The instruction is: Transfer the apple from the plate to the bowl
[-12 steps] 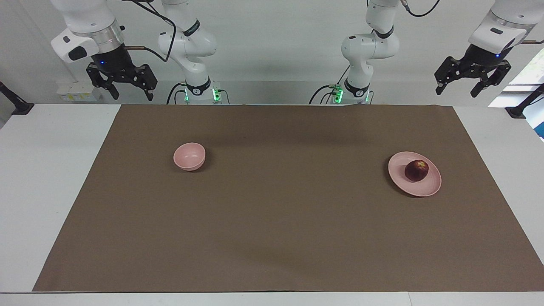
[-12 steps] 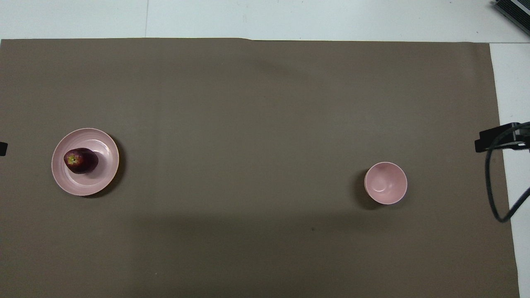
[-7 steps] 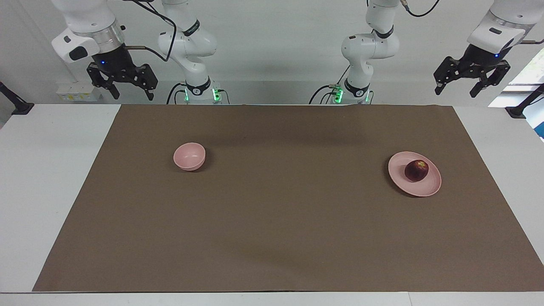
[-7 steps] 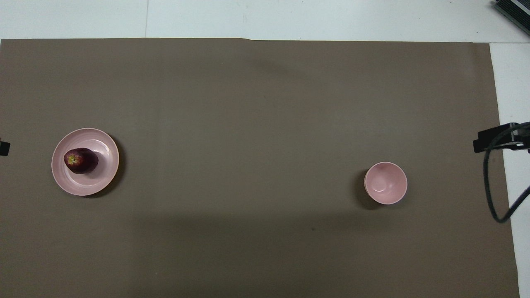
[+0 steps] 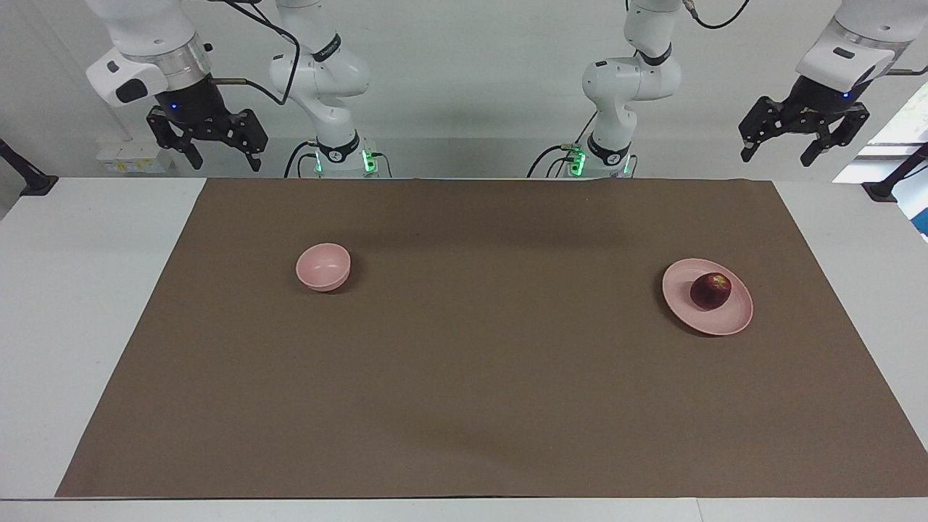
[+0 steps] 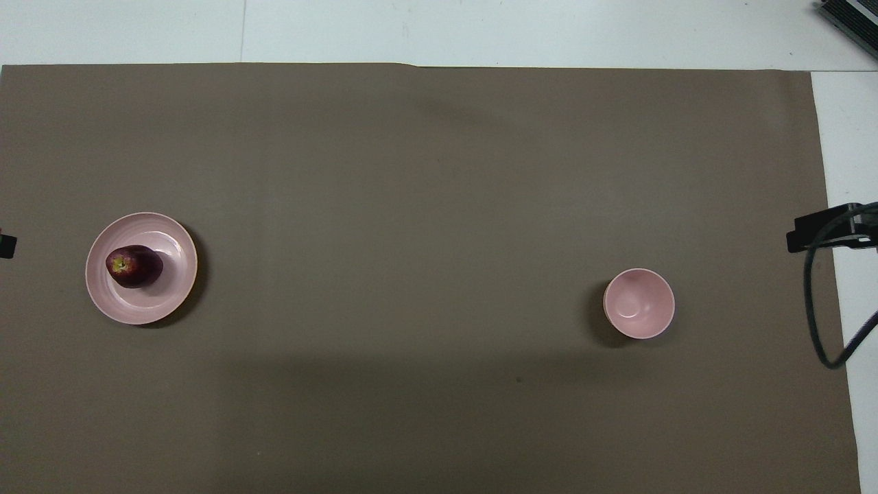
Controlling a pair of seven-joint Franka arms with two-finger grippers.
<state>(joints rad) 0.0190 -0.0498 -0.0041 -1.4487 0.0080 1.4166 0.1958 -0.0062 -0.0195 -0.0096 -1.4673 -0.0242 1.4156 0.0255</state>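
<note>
The dark red apple (image 5: 710,291) (image 6: 134,266) lies on the pale pink plate (image 5: 732,318) (image 6: 171,291), toward the left arm's end of the brown mat. The small pale pink bowl (image 5: 323,267) (image 6: 639,303) stands empty toward the right arm's end. My left gripper (image 5: 777,155) hangs open and empty, high up at the robots' edge of the table near the mat's corner, well apart from the plate. My right gripper (image 5: 225,162) hangs open and empty, high up at the other corner of the mat, apart from the bowl.
The brown mat (image 5: 464,377) covers most of the white table (image 5: 80,304). A black part of the right hand with a cable (image 6: 826,230) shows at the edge of the overhead view. Black clamps (image 5: 29,181) stand at the table's ends.
My left gripper has barely moved. The right gripper has barely shifted. The apple, plate and bowl have not moved.
</note>
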